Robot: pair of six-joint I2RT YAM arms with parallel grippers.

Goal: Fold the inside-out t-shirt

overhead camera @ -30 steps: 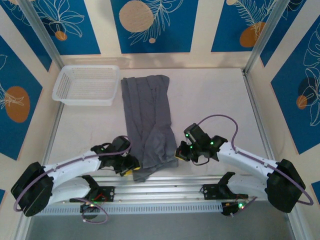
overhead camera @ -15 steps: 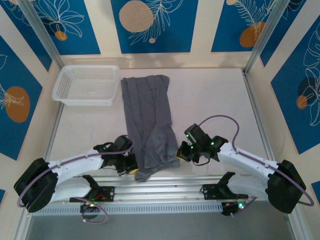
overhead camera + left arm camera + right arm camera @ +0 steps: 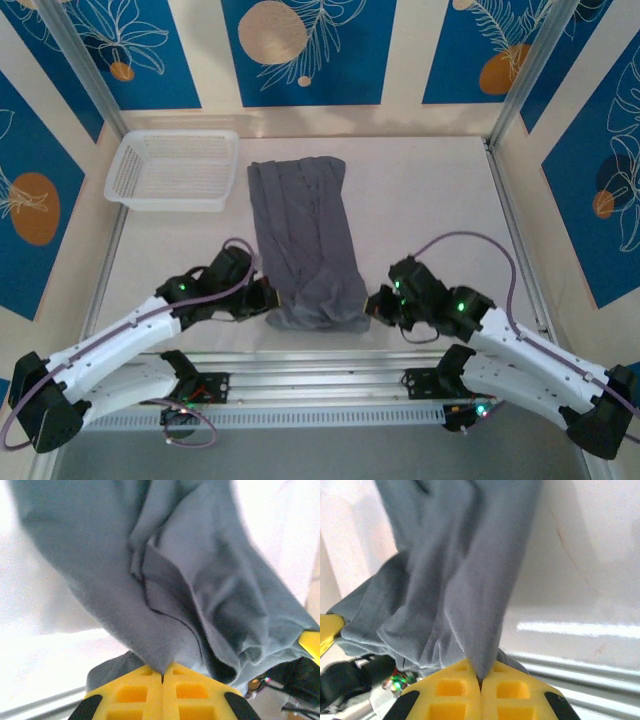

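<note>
At near end: left claw, right claw pinching t-shirt

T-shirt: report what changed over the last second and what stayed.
The left gripper closed on the near left corner of the t-shirt; with the right gripper, already shut on the near right corner, it drew the near hem farther onto the table. The white basket stayed put.

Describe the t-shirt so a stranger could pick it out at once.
Look at the pale table. Down its middle lies a long strip of cloth, the t-shirt, just right of the white basket. It alone is soft, plain slate grey.
</note>
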